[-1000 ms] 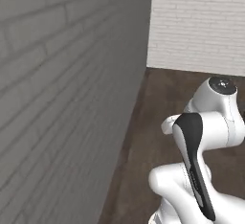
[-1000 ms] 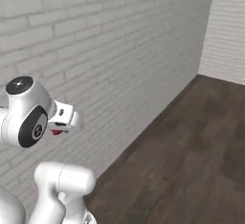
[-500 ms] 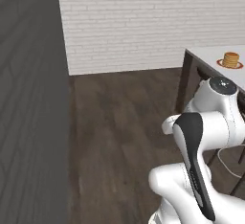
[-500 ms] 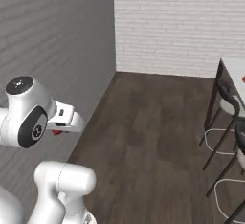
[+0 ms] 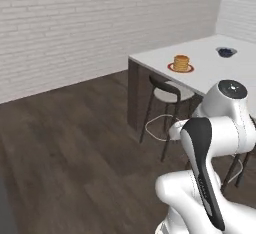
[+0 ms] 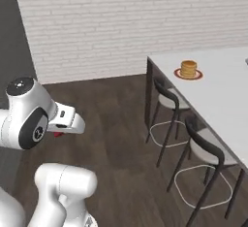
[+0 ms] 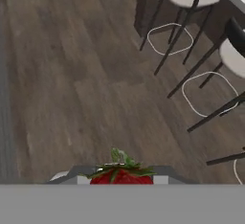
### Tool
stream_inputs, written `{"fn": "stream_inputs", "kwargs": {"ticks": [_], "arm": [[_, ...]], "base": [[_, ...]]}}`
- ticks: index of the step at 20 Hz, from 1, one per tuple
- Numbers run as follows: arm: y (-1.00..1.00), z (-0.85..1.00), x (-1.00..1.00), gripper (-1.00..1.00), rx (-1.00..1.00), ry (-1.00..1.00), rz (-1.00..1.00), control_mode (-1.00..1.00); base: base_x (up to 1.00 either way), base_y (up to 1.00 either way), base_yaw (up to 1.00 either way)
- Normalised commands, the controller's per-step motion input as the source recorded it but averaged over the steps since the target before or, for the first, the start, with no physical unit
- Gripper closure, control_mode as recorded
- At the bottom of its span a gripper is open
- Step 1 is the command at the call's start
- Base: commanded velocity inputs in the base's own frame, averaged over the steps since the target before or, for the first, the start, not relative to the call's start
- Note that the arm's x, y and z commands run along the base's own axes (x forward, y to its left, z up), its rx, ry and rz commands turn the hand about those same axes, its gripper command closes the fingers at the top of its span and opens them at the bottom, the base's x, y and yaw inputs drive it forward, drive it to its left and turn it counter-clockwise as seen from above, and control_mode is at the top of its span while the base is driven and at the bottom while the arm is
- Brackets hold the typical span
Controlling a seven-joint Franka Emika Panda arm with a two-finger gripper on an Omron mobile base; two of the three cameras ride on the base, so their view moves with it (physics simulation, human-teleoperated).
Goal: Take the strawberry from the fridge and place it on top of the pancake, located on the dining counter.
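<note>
Wall has swung aside as the base turned: the white-topped dining counter [image 6: 220, 92] and its tan pancake stack on a red-orange plate [image 6: 188, 69] now face us. Gripper [image 7: 122, 180], nearly closed, carries the small red strawberry [image 7: 121, 175]; approach comes next.

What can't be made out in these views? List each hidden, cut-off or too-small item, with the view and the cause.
- Small red strawberry: in the hand view its lower part is hidden behind the grey gripper body; in the right base view only a red sliver shows under the white arm.
- End effector: its fingertips' contact with the strawberry is hidden.
- Grey bowl on the white-topped dining counter: too small in the left base view to tell its contents.
</note>
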Motion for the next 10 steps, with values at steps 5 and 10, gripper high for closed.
{"fn": "stream_inputs", "kwargs": {"ticks": [5,10], "arm": [[0.0,0.0,0.0,1.0,0.0,0.0,0.0,1.0],[0.0,0.0,0.0,1.0,0.0,0.0,0.0,1.0]], "base": [[0.6,0.0,-0.77],[0.59,0.12,-0.81]]}}
